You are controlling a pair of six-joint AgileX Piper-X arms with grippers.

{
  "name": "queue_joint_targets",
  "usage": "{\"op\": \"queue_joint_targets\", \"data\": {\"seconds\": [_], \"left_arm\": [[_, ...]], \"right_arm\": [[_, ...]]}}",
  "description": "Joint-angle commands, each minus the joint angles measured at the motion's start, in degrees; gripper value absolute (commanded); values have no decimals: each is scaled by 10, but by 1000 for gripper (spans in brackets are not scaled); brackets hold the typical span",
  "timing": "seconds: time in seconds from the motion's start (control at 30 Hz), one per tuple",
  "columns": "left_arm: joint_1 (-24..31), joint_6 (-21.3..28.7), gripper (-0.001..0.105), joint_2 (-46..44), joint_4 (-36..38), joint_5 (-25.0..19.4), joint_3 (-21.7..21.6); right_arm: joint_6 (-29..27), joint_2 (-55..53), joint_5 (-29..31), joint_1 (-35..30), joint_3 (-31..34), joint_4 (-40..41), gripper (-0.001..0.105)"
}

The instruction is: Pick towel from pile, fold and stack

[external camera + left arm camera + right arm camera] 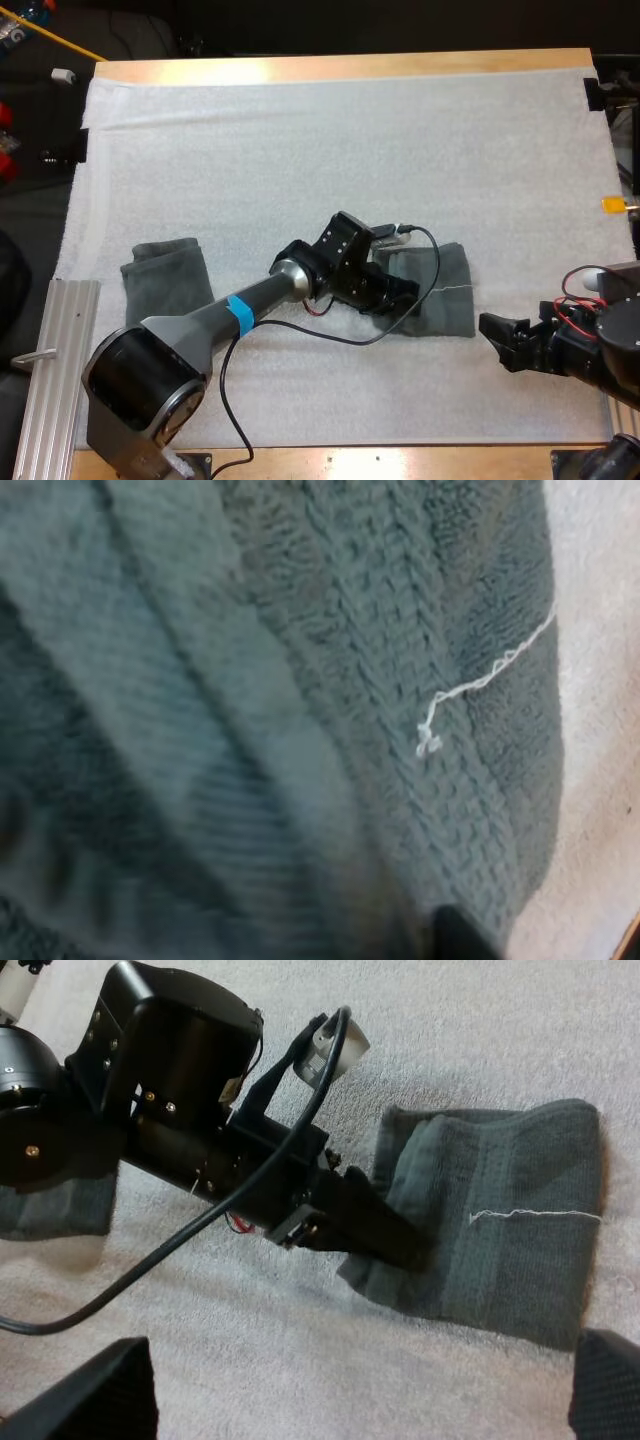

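Mat (300, 130), front right: towel (455, 300) is met by L gripper (408, 292), grip can't be told; R gripper (495, 340) held wide.

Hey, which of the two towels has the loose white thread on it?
The towel at the left gripper; the other towel, lying apart from it, shows no thread.
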Motion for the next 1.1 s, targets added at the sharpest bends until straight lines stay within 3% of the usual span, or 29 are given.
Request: {"op": "queue_joint_targets", "data": {"seconds": [0.0,0.13,0.33,0.5,0.6,0.87,1.07], "left_arm": [[-3,-4,0,0,7,0,-2],[-1,28,0,-11,32,-5,-4],[28,131,0,-62,122,-83,-11],[74,269,0,-103,264,-202,-41],[100,326,0,-124,319,-269,-55],[165,394,0,-183,385,-396,-83],[233,397,0,-233,437,-403,-89]], "right_arm": [[-6,-2,4,1,-5,8,80],[-6,-2,4,1,-5,22,80],[-6,-2,4,1,-5,34,80],[-6,-2,4,1,-5,34,80],[-6,-2,4,1,-5,34,80],[-2,-2,4,1,-5,33,80],[-2,-2,4,1,-5,33,80]]}}
